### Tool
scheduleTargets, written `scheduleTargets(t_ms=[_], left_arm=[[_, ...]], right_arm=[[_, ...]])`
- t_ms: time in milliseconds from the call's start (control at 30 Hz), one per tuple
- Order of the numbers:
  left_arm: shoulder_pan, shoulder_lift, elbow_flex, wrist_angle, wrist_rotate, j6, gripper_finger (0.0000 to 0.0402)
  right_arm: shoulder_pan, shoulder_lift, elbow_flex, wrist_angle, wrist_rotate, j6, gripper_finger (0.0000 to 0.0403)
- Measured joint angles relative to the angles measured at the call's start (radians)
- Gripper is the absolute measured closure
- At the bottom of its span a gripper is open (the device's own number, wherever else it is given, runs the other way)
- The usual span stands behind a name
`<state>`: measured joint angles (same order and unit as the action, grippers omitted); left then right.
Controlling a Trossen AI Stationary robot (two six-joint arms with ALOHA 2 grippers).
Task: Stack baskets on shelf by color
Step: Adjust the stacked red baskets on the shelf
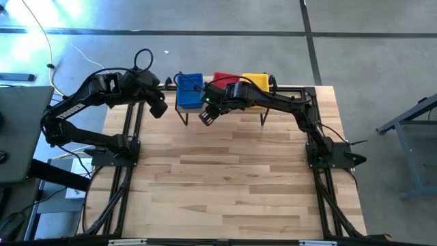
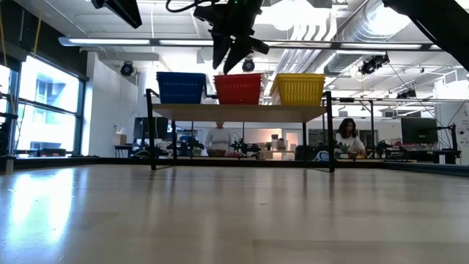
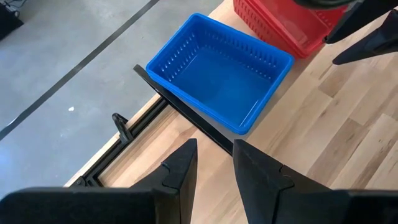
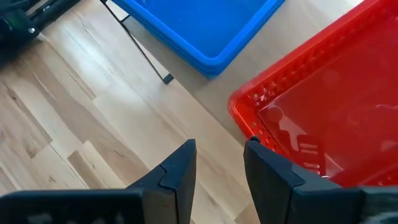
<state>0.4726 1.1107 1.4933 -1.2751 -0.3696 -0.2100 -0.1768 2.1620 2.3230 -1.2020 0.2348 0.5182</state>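
wooden tabletop [image 1: 225,178], largest thing there, lay bare across its near part, presumably because every basket in view was already up on the shelf [image 2: 238,112]. shelf stood at the far edge on thin black legs, carrying three colours side by side: blue baskets [image 1: 189,92] toward the left arm, red baskets [image 1: 222,79] in the middle, yellow baskets [image 1: 255,83] toward the right arm. looked sorted by colour, one pile per colour, though how many sat nested in each pile could not be counted. judged close to finished, or finished.

left arm reached in toward the shelf's blue end; left gripper [image 3: 213,163] hung out past the shelf's left end, left of the blue pile, fingers a little apart and holding nothing. likely parked there after its share of the work.

right arm stretched across from its base; right gripper [image 4: 219,162] hovered over the shelf's front edge near the gap between blue and red, fingers parted, nothing between them. seemed placed for a check or a withdrawal rather than a grasp.

no brand, label or readable writing found on baskets, shelf or arms.

beyond the table, a seated person [image 2: 347,137] at a desk, far off.
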Motion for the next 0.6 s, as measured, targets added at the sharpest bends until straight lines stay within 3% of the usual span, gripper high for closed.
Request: scheduleTargets(t_ms=[600], left_arm=[[0.000, 0.000, 0.000, 0.000, 0.000, -0.007, 0.0308]], right_arm=[[0.000, -0.004, -0.001, -0.040, -0.003, 0.023, 0.0279]])
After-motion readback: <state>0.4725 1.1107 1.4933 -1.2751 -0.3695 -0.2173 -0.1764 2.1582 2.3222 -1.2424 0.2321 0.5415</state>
